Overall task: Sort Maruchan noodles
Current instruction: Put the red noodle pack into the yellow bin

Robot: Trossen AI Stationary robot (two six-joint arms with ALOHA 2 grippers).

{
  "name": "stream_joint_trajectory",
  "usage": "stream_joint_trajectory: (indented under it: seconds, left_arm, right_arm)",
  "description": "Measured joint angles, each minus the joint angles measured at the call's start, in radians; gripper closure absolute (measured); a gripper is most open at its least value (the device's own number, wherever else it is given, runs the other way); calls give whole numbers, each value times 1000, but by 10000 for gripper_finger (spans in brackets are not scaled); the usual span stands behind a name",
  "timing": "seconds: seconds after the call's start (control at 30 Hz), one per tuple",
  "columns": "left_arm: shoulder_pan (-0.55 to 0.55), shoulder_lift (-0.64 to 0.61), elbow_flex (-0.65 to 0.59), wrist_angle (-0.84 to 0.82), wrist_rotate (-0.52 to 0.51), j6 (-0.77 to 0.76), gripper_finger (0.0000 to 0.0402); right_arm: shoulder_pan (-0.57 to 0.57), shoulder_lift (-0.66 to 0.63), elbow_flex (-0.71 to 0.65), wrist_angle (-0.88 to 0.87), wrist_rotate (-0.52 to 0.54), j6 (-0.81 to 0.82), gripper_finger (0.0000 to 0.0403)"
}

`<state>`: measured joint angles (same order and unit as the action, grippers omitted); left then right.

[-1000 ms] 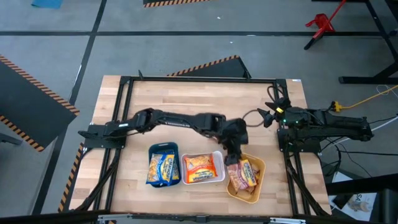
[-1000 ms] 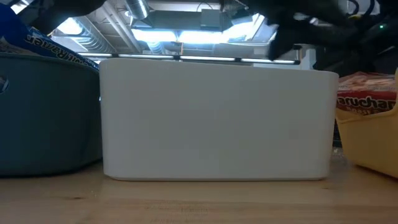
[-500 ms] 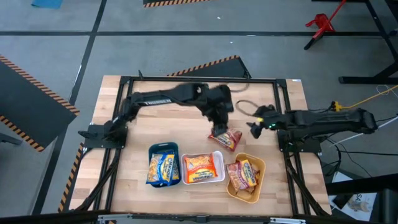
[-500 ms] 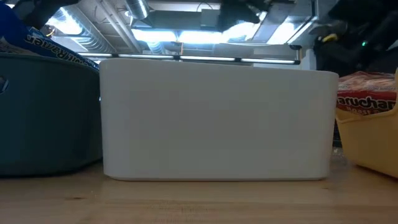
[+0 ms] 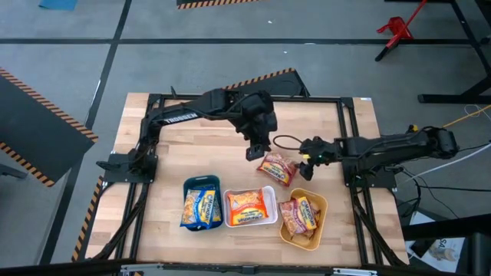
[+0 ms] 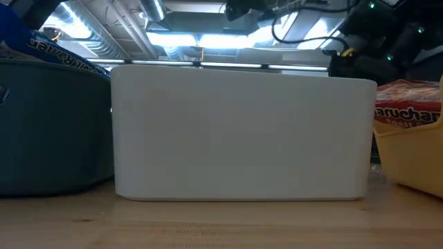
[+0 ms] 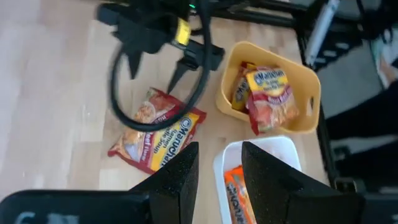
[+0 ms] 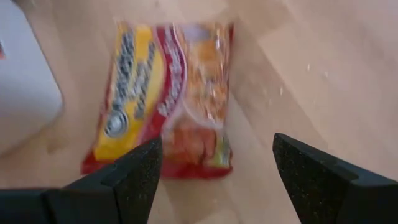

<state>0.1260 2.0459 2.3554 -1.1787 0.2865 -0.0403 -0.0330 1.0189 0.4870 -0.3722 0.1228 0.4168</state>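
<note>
A dark red Maruchan packet (image 5: 278, 168) lies flat on the wood between my two grippers, behind the trays. My left gripper (image 5: 252, 152) hangs open just to its left; the left wrist view has the packet (image 7: 155, 135) ahead of the fingers. My right gripper (image 5: 305, 160) is open beside the packet's right end, and the right wrist view frames the packet (image 8: 166, 93) between its wide-spread fingers. Blue packets (image 5: 200, 206) fill the teal tray, an orange packet (image 5: 247, 204) lies in the white tray, and red packets (image 5: 300, 215) lie in the yellow tray.
Three trays stand in a row near the table's near edge: teal tray (image 5: 218, 184), white tray (image 5: 270, 195), yellow tray (image 5: 321, 201). The white tray's wall (image 6: 242, 131) fills the low view. A black cable (image 5: 285, 140) loops above the packet. Bare wood lies toward the far edge.
My left gripper rose from the yellow tray and moved toward the far left; a red packet that was under it now lies on the table, apart from its fingers. My right arm reached toward the table's left, bringing its gripper up to that packet.
</note>
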Motion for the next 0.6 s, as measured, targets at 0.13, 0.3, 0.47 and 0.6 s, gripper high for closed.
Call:
stream_joint_trajectory:
  seconds: [0.13, 0.3, 0.47, 0.6]
  left_arm:
    - [50, -1, -38, 5, 141, 91, 287]
    - [126, 1, -199, -9, 148, 261, 287]
    - [169, 2, -406, 115, 115, 361, 277]
    - [155, 3, -530, 246, 121, 361, 260]
  right_arm:
    - [0, -1, 52, -5, 31, 1, 109]
    - [0, -1, 102, -80, 114, 74, 109]
    - [0, 0, 109, -108, 185, 201, 109]
    - [0, -1, 109, -109, 237, 292, 109]
